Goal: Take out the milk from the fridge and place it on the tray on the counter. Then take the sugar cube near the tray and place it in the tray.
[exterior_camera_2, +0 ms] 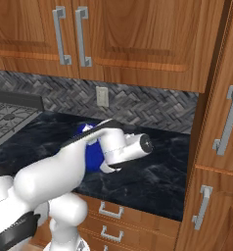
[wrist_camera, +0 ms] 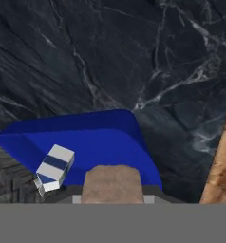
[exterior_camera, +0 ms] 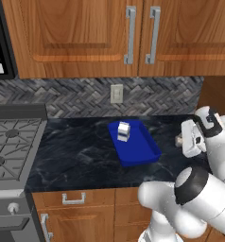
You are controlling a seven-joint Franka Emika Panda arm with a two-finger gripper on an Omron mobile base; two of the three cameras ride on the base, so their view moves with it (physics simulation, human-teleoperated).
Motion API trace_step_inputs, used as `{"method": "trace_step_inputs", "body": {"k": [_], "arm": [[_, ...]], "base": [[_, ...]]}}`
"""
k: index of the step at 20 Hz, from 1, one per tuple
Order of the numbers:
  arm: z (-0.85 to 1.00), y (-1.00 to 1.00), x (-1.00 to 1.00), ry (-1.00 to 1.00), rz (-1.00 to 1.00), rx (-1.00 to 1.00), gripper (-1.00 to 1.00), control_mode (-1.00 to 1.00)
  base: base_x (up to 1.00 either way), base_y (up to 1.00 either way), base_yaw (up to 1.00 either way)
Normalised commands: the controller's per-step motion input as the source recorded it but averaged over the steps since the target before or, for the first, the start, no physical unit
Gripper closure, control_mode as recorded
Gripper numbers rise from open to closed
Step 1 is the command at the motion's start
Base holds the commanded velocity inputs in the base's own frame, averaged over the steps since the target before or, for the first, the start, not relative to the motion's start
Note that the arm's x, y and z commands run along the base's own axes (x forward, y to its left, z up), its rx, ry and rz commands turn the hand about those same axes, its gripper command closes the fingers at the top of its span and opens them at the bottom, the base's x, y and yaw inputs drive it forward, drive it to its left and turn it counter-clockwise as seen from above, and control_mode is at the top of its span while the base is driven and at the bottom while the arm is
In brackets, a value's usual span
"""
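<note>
Cube [wrist_camera: 112, 182] pinched in my tool [exterior_camera: 183, 140], milk [exterior_camera: 123, 131] already on tray [exterior_camera: 142, 150].
Risk: releasing early drops it onto bench [exterior_camera: 76, 156].

Before me runs the black marbled stone counter [exterior_camera: 81, 151], white-veined, over wooden drawers with silver handles [exterior_camera: 73, 198]. At its far side it meets a grey herringbone backsplash [exterior_camera: 76, 97]; at 1 end it abuts the grey gas stove [exterior_camera: 10, 146]. Directly on the stone lies 1 flat bright blue rectangular tray [exterior_camera: 140, 151] with a low rim, set at an angle to the counter's edge.
</note>
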Motion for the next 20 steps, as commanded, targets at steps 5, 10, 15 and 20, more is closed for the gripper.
{"method": "trace_step_inputs", "body": {"k": [5, 10, 15, 20], "arm": [[0.17, 0.42, 0.19, 0.16, -0.01, 0.02, 1.0, -1.0], [0.12, 0.11, 0.39, 0.19, 0.0, 0.0, 1.0, -1.0], [-0.12, 0.16, 0.41, 0.09, 0.0, 0.0, 1.0, -1.0], [-0.3, 0.19, 0.43, 0.08, 0.02, 0.02, 1.0, -1.0]], "base": [[0.0, 0.0, 0.0], [0.0, 0.0, 0.0], [0.0, 0.0, 0.0], [0.0, 0.0, 0.0]]}}
